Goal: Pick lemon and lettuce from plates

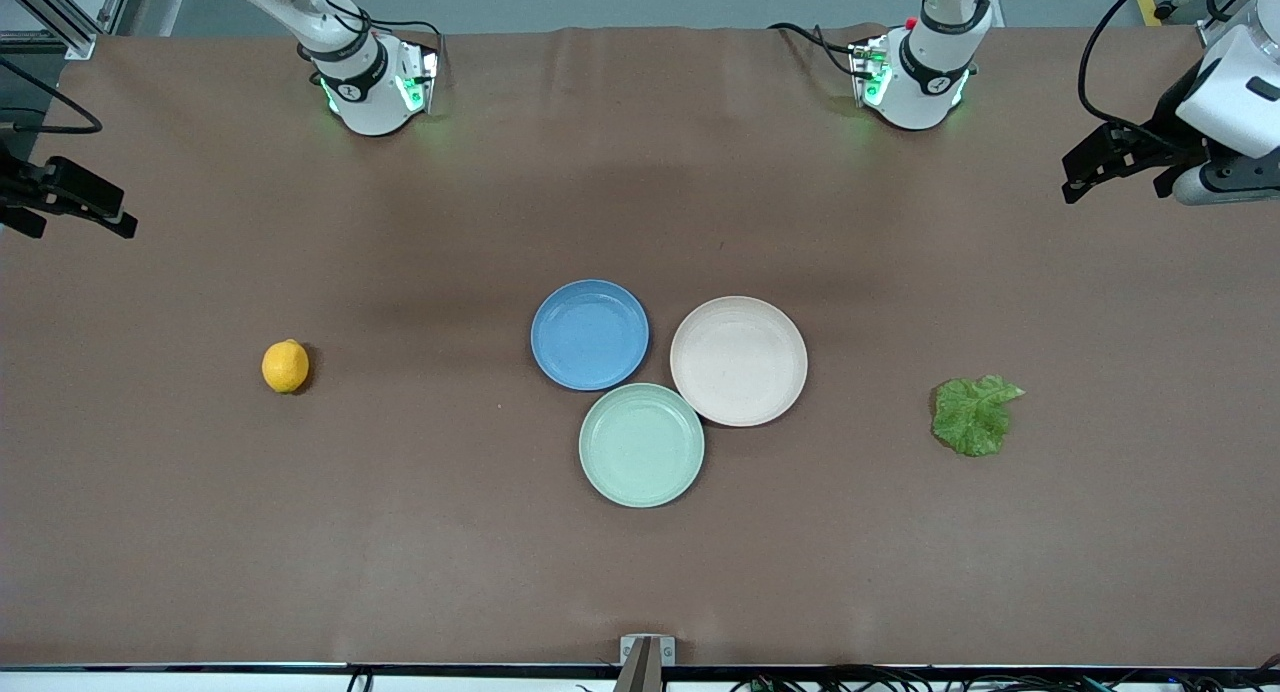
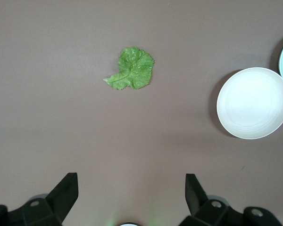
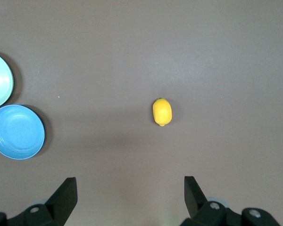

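While nearest the front camera among the dishes, green plate [image 1: 641, 445] bare, touching or almost touching both plates just farther back. Taking it as landmark: lettuce [image 1: 974, 414] flat on the table [image 1: 640, 572], a shade farther than its centre, well apart from it toward the left arm's end. Lemon [image 1: 285, 365] farther than the green plate, well apart toward the right arm's end, resting on the cloth, not on any dish. Beige plate [image 1: 738, 360] next, farther than the green plate and on its left-arm side, bare. Blue plate [image 1: 590, 334] farther again, on the right-arm side of the beige one, bare, rims close.

Farthest of all, both arms waiting, grippers raised at the table's ends. Left gripper [image 2: 131, 200] high over bare cloth at the left arm's end, fingers spread wide, pinching nothing, lettuce [image 2: 131, 69] and beige plate [image 2: 253, 102] in its wrist view. Right gripper [image 3: 130, 201] high over the right arm's end, fingers likewise spread and holding nothing, lemon [image 3: 162, 111] and blue plate [image 3: 16, 132] below.
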{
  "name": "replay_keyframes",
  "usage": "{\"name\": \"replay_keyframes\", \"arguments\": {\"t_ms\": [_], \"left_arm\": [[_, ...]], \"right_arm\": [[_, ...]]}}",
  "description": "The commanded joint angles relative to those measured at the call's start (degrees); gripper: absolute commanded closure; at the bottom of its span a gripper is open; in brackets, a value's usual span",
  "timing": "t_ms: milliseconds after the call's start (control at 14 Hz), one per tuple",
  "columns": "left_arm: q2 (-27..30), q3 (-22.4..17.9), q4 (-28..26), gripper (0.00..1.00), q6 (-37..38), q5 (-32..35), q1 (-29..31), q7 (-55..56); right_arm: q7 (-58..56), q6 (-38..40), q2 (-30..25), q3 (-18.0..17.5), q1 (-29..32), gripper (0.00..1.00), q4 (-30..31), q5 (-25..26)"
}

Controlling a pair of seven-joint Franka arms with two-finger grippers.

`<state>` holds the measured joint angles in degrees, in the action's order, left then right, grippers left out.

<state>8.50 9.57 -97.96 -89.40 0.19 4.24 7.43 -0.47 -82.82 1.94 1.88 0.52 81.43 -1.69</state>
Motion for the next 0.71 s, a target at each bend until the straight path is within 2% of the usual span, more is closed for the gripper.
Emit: {"name": "replay_keyframes", "arguments": {"t_ms": [0,643], "left_arm": [[0.82,-0.52,-1.09,0.0,-1.04,-1.15,-0.37,-1.36],[-1.99,-0.43,2.69,0.0,-0.52,-0.71,-0.02,-1.27]], "right_arm": [[0.56,0.37,0.87,-0.12,0.36,0.0,-2.67,0.63],[0.56,0.37,0.87,-0.03,0.62,0.0,-2.68,0.72]]}}
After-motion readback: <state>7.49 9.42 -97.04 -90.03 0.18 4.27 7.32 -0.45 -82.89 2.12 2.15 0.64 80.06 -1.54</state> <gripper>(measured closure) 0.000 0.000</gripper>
